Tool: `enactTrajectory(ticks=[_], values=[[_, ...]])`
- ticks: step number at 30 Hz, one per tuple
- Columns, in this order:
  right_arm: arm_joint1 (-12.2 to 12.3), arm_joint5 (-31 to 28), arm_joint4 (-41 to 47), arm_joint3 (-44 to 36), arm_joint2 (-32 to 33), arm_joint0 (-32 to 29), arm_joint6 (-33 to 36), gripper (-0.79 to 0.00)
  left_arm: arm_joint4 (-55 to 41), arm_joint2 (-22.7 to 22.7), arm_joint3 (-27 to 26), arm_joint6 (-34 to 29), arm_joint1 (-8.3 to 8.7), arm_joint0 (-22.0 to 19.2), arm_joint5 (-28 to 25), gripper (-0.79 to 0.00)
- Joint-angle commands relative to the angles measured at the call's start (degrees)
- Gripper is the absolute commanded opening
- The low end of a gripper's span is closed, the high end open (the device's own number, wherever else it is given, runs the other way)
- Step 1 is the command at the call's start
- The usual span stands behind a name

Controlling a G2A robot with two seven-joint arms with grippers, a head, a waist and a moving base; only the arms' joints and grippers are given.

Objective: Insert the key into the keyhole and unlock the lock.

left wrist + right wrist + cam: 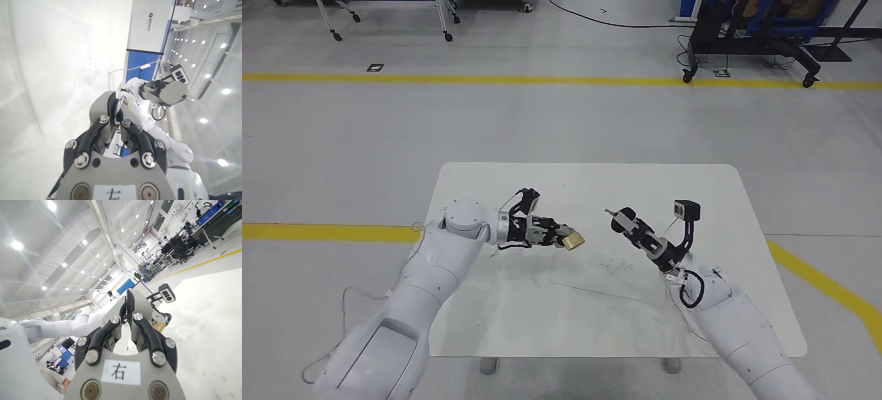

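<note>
Left end effector (116,108) closed, gripping lock (573,240)

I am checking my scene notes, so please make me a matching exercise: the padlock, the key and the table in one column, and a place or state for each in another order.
Column one:
1. padlock
2. key
3. table

Column two:
A. gripped by the right claw
B. white, beneath both arms
C. gripped by the left claw

Pairs: 1-C, 2-A, 3-B
</note>
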Motion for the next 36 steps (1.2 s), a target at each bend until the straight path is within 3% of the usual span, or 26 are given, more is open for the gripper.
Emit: enactTrajectory(ticks=[1, 5, 9, 12, 15, 28, 36], values=[[0.18, -0.85, -3.83, -1.03, 0.99, -0.5, -0.28, -0.785, -4.77, -0.6, 1.17, -4.11, -0.34, -0.29, 5.26, -0.785], [0.72, -0.24, -15.57, -5.49, 5.03, -3.18, -3.82, -0.785, -7.66, 0.63, 3.8, -7.81, -1.38, -1.6, 14.8, -0.785], [1.29, 1.59, -23.61, -11.57, 9.29, -5.89, -6.91, -0.785, -4.93, 3.58, 6.99, -7.49, -2.6, -3.94, 19.86, -0.785], [1.72, 4.81, -26.13, -15.61, 12.13, -7.8, -7.53, -0.785, -5.34, 4.88, 8.2, -9.25, -3.72, -5.08, 19.81, -0.785], [1.75, 5.56, -26.23, -16.07, 12.37, -8.03, -7.65, -0.785, -5.19, 5.28, 9.26, -6.62, -4.46, -6.14, 16.32, -0.785], [1.75, 5.56, -26.23, -16.07, 12.37, -8.03, -7.65, -0.785, -4.55, 5.51, 9.27, -5.71, -4.56, -6.35, 15.22, -0.785], [2.34, 4.17, -53.57, -26.92, 13.51, -6.52, -5.32, -0.785, -4.55, 5.51, 9.27, -5.71, -4.56, -6.35, 15.22, -0.785]])
